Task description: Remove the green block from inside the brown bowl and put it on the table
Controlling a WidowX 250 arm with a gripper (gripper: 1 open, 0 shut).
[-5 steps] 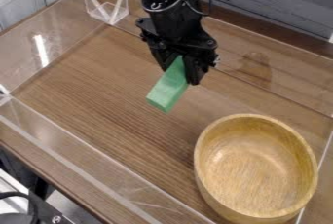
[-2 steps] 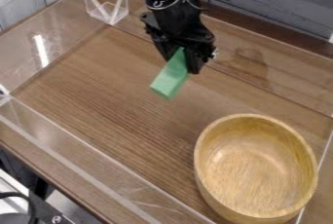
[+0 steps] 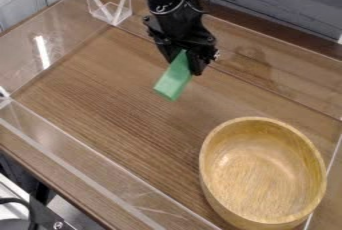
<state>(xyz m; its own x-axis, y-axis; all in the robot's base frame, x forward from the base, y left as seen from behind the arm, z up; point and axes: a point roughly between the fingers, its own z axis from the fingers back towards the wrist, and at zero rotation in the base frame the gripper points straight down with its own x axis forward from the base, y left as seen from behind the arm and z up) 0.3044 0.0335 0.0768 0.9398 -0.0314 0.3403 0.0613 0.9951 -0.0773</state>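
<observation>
In the camera view, the brown bowl [image 3: 262, 172] sits in the lower right part of the tabletop [image 3: 94, 89], and everything else can be placed from it. The green block [image 3: 173, 76] is outside the bowl, up and to the left of it in the view, well apart from its rim. The block hangs at a slant, its upper end leaning toward the right and its lower end toward the left. The fingers [image 3: 187, 60] are clamped on the block's upper end, with the rest of its bright green face showing below them. Whether the block's lower end touches the wood or hovers over it cannot be told from this angle. The black robot arm [image 3: 170, 16] reaches in from the top edge, beyond the bowl and to its left. The bowl's yellowish inside is bare, framed by a thick rim. Farther off to the upper left of the bowl, past the arm, stands a small clear plastic piece [image 3: 110, 8]. Black cables [image 3: 19, 210] lie in the lower left corner, well apart from the bowl.
</observation>
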